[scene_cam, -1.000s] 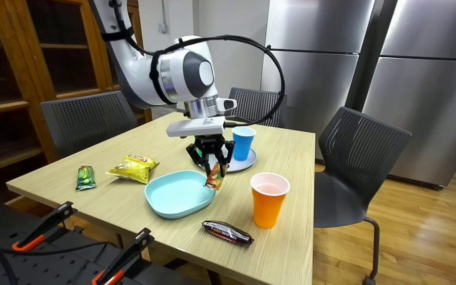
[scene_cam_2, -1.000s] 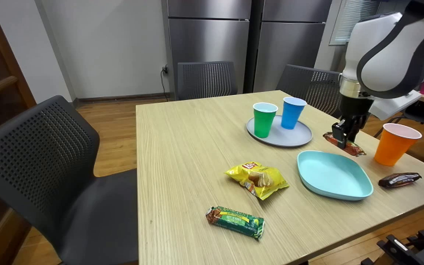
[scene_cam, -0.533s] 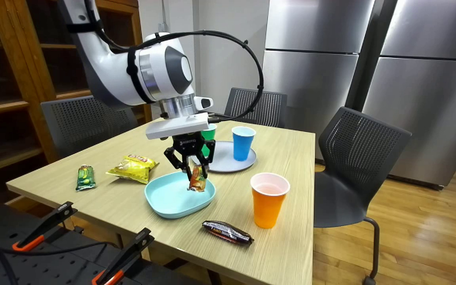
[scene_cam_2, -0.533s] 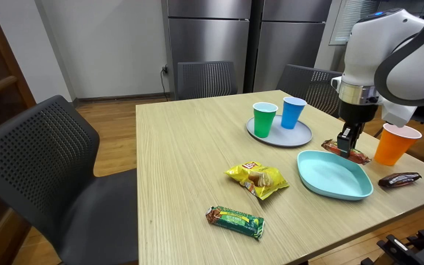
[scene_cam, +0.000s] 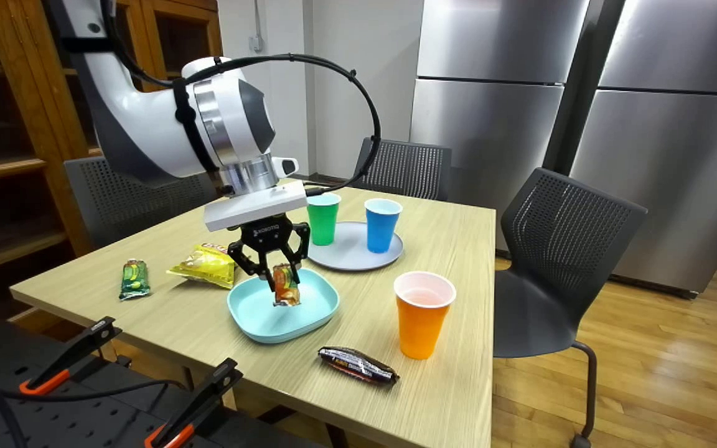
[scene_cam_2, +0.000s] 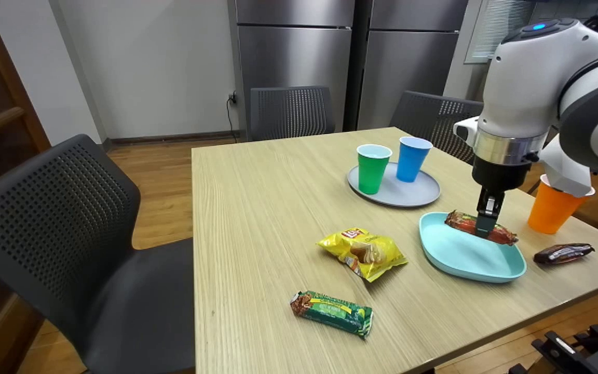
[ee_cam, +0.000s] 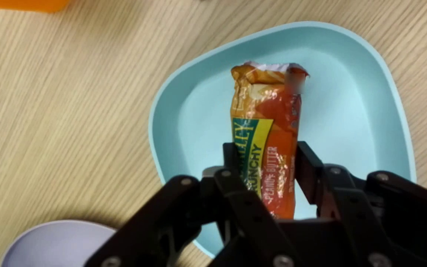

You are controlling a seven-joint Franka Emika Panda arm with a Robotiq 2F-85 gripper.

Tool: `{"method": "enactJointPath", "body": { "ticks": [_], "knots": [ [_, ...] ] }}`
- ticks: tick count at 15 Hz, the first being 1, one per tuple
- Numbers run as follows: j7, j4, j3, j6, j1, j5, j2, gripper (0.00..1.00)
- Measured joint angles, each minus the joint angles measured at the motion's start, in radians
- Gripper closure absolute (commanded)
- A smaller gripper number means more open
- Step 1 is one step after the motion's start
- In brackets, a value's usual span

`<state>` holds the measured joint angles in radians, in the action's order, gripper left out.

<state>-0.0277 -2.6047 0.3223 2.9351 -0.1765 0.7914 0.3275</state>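
Observation:
My gripper (scene_cam: pixel 284 283) is shut on an orange-red wrapped snack bar with a green and yellow label. The bar (ee_cam: pixel 269 107) lies lengthwise between the two fingers in the wrist view, gripped at its sides. In both exterior views the bar (scene_cam_2: pixel 460 222) is over the teal plate (scene_cam: pixel 248 311), near its far part. I cannot tell exactly how large the gap to the plate is. The plate (ee_cam: pixel 204 126) holds nothing else that I can see. The bar's near end is hidden by the gripper in the wrist view.
An orange cup (scene_cam: pixel 422 326) and a dark wrapped bar (scene_cam: pixel 358 366) are beside the plate. A grey plate (scene_cam_2: pixel 408 196) bears a green cup (scene_cam_2: pixel 371 174) and a blue cup (scene_cam_2: pixel 412 162). A yellow chip bag (scene_cam_2: pixel 364 253) and a green wrapped bar (scene_cam_2: pixel 333 313) lie on the table.
My gripper has carried the bar from beyond the teal plate's edge to over the plate, moving left in an exterior view and lower. The other objects have stayed put.

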Motion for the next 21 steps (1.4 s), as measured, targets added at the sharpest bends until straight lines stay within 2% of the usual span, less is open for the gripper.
{"method": "enactJointPath", "body": {
  "ticks": [5, 9, 10, 11, 12, 16, 17, 21],
  "knots": [
    [0.015, -0.036, 0.017, 0.029, -0.043, 0.088, 0.005, 0.84],
    [0.017, -0.041, 0.021, 0.043, -0.05, 0.113, 0.026, 0.84],
    [0.017, -0.041, 0.021, 0.047, -0.05, 0.114, 0.031, 0.62],
    [0.017, -0.041, 0.021, 0.049, -0.051, 0.114, 0.034, 0.34],
    [0.017, -0.041, 0.021, 0.049, -0.054, 0.114, 0.036, 0.32],
    [0.018, -0.041, 0.021, 0.049, -0.061, 0.112, 0.038, 0.04],
    [0.018, -0.041, 0.021, 0.049, -0.061, 0.11, 0.038, 0.0],
    [0.018, -0.04, 0.018, 0.049, -0.058, 0.064, 0.033, 0.0]
  ]
}}
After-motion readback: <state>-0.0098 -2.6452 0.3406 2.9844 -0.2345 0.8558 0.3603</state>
